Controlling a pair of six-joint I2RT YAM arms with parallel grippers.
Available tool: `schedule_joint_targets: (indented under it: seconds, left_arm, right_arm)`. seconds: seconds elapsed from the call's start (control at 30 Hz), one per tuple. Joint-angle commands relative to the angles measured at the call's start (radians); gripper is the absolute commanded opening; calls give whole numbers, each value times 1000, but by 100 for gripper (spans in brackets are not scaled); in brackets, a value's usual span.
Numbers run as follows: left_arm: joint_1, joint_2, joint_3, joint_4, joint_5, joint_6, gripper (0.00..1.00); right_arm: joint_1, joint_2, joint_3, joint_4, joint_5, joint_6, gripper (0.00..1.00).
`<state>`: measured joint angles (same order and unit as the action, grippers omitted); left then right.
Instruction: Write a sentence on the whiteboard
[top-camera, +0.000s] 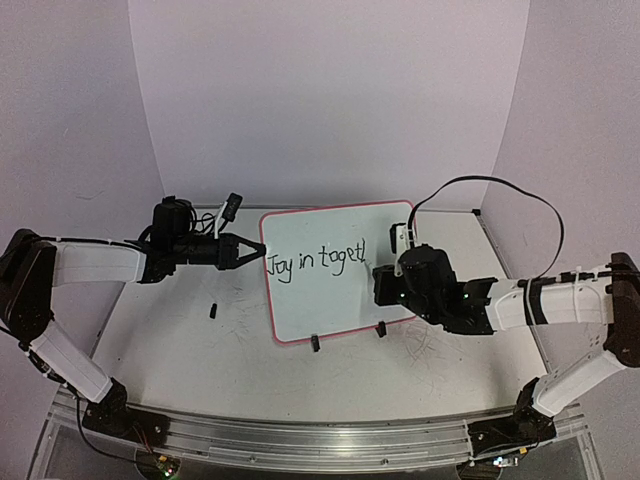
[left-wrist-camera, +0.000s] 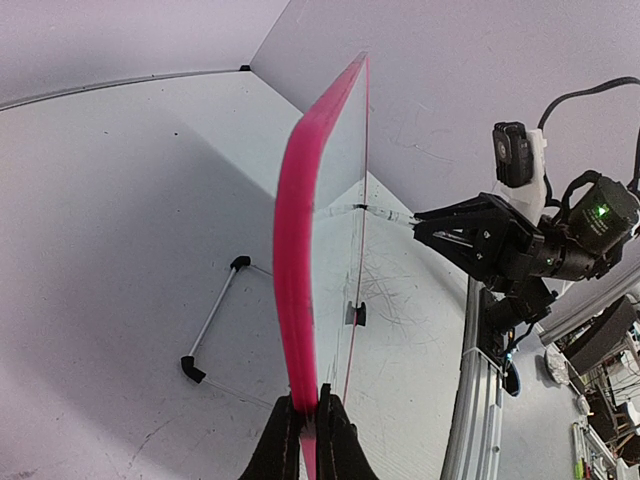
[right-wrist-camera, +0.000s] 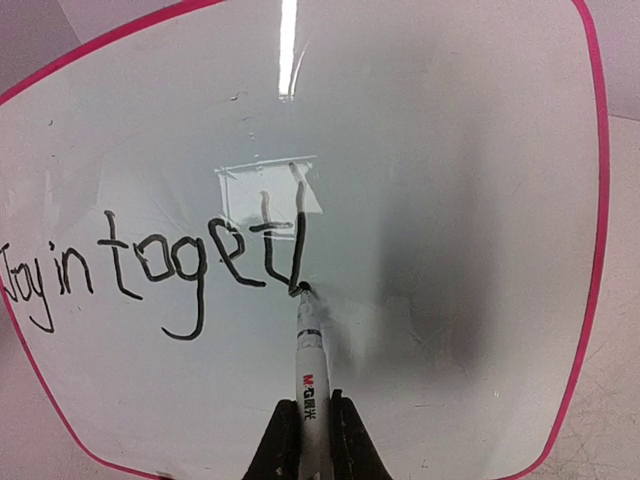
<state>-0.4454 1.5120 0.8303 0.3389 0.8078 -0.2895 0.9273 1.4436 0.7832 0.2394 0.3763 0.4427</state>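
Whiteboard (top-camera: 335, 300) stands up on its small black feet (top-camera: 314, 343) in the middle of the table (top-camera: 180, 350), where both arms can reach it. The left gripper (top-camera: 255, 252) pinches its left edge tight, likely so it will not wobble. The right gripper (right-wrist-camera: 310, 425) squeezes a marker (right-wrist-camera: 306, 350), with its tip on the board right after "Joy in toget".

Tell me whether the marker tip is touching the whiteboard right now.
Touching. The right wrist view shows the marker, held in the right claw, with its tip pressed on the whiteboard at the foot of the last stroke; no gap shows.
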Motion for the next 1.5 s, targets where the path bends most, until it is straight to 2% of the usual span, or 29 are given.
schedule_joint_targets:
  seconds: [0.0,0.67,0.97,1.47]
  left_arm:
    - [-24,-31,35,-1,11,33,0]
    - [-24,-36,33,-4,8,36,0]
    - [-24,-34,34,-6,7,38,0]
    - [-26,-35,31,-9,4,39,0]
  right_arm:
    - [-16,20,54,27,42,-25,0]
    - [-29,22,75,-4,91,-16,0]
    - [-29,1,47,-51,18,12,0]
    - [-29,-17,12,-91,-4,47,0]
